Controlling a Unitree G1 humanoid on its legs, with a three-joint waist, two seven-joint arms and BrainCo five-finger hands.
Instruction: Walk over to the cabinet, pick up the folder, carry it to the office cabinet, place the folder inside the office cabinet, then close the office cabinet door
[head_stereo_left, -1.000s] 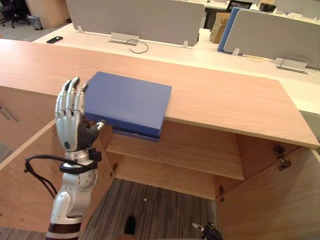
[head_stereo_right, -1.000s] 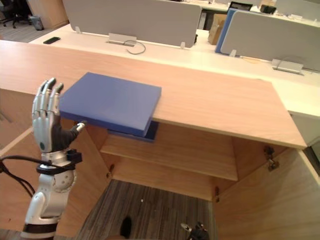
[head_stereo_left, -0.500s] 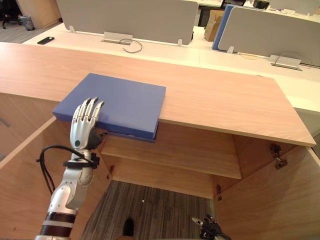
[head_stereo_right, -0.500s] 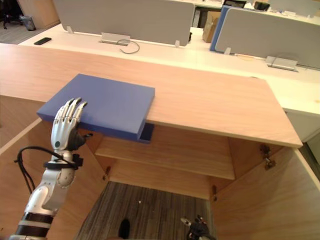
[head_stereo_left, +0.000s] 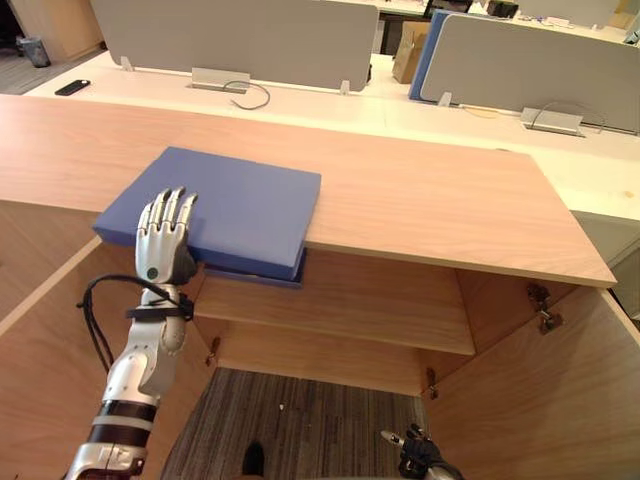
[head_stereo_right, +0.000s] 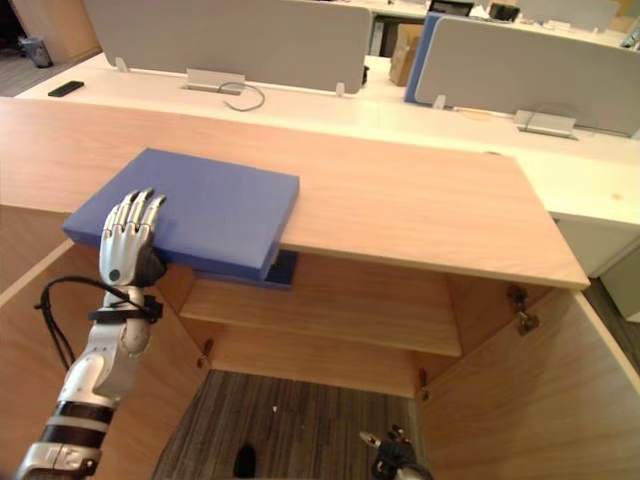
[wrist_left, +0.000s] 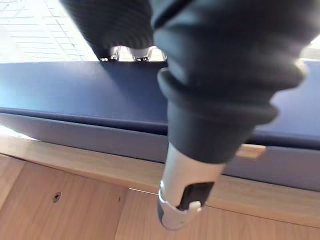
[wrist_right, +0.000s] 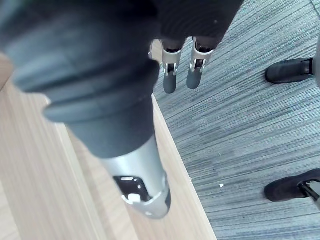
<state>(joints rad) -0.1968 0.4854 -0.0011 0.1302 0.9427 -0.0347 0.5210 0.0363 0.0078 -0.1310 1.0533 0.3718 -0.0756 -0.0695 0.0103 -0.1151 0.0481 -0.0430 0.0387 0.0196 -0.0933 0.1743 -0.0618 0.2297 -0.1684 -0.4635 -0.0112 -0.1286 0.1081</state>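
A flat blue folder (head_stereo_left: 240, 200) lies on the wooden cabinet top (head_stereo_left: 440, 200), its near edge hanging out over the front. My left hand (head_stereo_left: 165, 235) is at the folder's near left corner with its fingers (head_stereo_right: 135, 215) straight and pointing up. In the left wrist view the thumb (wrist_left: 185, 190) reaches below the folder (wrist_left: 75, 90), in front of the wooden edge. My right hand (head_stereo_left: 415, 462) hangs low over the carpet, its fingers (wrist_right: 175, 75) relaxed and holding nothing.
Below the top the cabinet stands open, with a shelf (head_stereo_left: 350, 300) and doors swung out at left (head_stereo_left: 40, 370) and right (head_stereo_left: 540, 400). Behind are white desks with grey dividers (head_stereo_left: 230, 40), a phone (head_stereo_left: 73, 87) and a cardboard box (head_stereo_left: 405, 50).
My left hand, held upright beside the folder's left edge a second ago, has come down to the folder's near left corner, its fingers still pointing up. The camera has shifted slightly.
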